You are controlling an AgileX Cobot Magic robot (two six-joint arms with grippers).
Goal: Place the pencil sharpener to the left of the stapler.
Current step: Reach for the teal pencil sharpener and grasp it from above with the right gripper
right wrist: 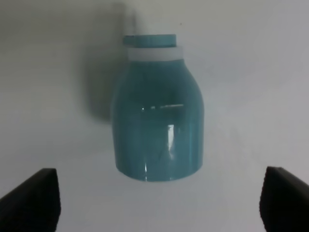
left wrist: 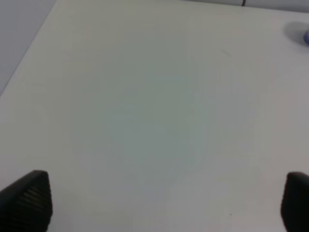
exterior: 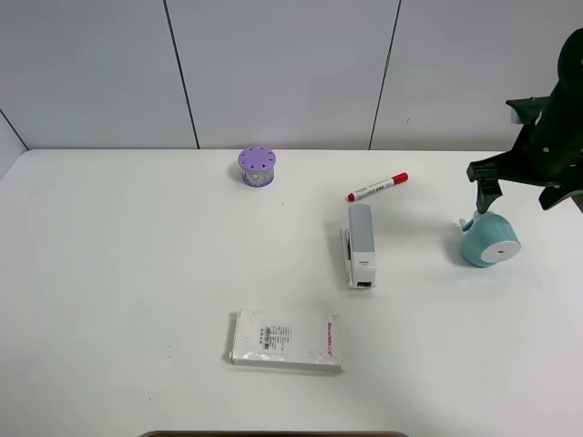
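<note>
The teal pencil sharpener (exterior: 490, 241) lies on its side at the table's right, white end face toward the front. In the right wrist view the pencil sharpener (right wrist: 157, 125) fills the middle, its narrow white-ringed end pointing away. My right gripper (exterior: 515, 187) hangs just above and behind it, open; in the wrist view the right gripper (right wrist: 157, 205) has its fingertips (right wrist: 29, 198) wide apart, touching nothing. The grey and white stapler (exterior: 360, 244) lies left of the sharpener, mid-table. My left gripper (left wrist: 161, 203) is open over bare table and is not seen in the exterior view.
A red-capped white marker (exterior: 377, 187) lies just behind the stapler. A purple cylinder with holes (exterior: 258, 167) stands at the back centre. A flat white packet (exterior: 286, 340) lies near the front. The white table (exterior: 137, 273) stretches left of the stapler.
</note>
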